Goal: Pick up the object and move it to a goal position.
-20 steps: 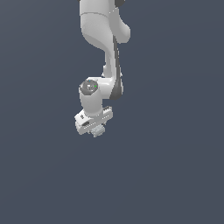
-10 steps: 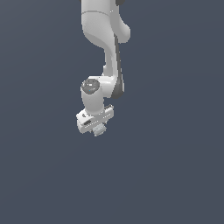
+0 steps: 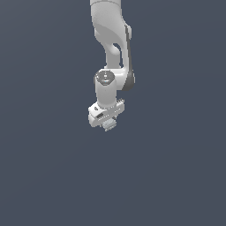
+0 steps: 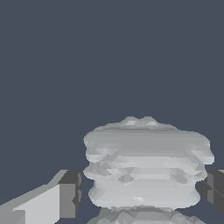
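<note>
The object [image 4: 146, 164] is a small pale grey-blue blocky piece with ribbed sides. In the wrist view it fills the space between my two fingers [image 4: 68, 199], which press on its sides. In the exterior view it shows as a tiny pale bit [image 3: 109, 126] just under the white gripper bar. My gripper [image 3: 107, 123] hangs from the white arm [image 3: 110, 39] in the middle of the view, shut on the object and holding it up off the dark floor.
A plain dark grey-blue surface [image 3: 176, 176] lies all around. No other object or marker shows in either view.
The arm has swung toward the exterior view's right and slightly up, carrying the object. The gripper bar still sits at about the same angle.
</note>
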You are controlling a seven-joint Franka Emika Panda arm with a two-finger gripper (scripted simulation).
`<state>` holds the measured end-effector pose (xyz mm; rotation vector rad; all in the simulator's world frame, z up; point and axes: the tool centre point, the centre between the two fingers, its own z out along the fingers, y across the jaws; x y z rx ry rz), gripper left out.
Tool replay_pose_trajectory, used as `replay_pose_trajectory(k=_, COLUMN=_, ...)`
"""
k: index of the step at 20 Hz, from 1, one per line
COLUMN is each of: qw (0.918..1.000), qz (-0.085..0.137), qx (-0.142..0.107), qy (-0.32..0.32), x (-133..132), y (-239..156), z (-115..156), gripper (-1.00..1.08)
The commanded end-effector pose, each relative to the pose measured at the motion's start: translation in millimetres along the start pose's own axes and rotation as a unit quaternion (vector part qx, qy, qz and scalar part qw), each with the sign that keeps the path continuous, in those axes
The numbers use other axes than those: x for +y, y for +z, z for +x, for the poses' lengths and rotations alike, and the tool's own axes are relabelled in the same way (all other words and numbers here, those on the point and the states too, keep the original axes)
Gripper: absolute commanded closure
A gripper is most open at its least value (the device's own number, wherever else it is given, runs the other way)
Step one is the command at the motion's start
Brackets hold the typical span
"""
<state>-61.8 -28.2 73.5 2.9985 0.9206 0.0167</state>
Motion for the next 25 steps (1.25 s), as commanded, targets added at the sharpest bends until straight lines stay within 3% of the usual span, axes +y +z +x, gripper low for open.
replay_pose_trajectory(k=1, qw=1.0000, qz=0.000, qx=-0.001, qy=0.000, x=-25, y=-9, z=2, gripper=1.08)
replay_pose_trajectory(k=8, qw=1.0000, qz=0.002, qx=-0.003, qy=0.001, x=-93, y=-33, z=8, gripper=1.08)
replay_pose_trajectory(k=14, qw=1.0000, qz=0.003, qx=-0.004, qy=0.001, x=-135, y=-48, z=13, gripper=1.08)
replay_pose_trajectory(k=19, qw=1.0000, qz=0.003, qx=-0.005, qy=0.002, x=-150, y=-54, z=16, gripper=1.08)
replay_pose_trajectory(k=25, qw=1.0000, qz=0.004, qx=-0.005, qy=0.002, x=-148, y=-54, z=17, gripper=1.08)
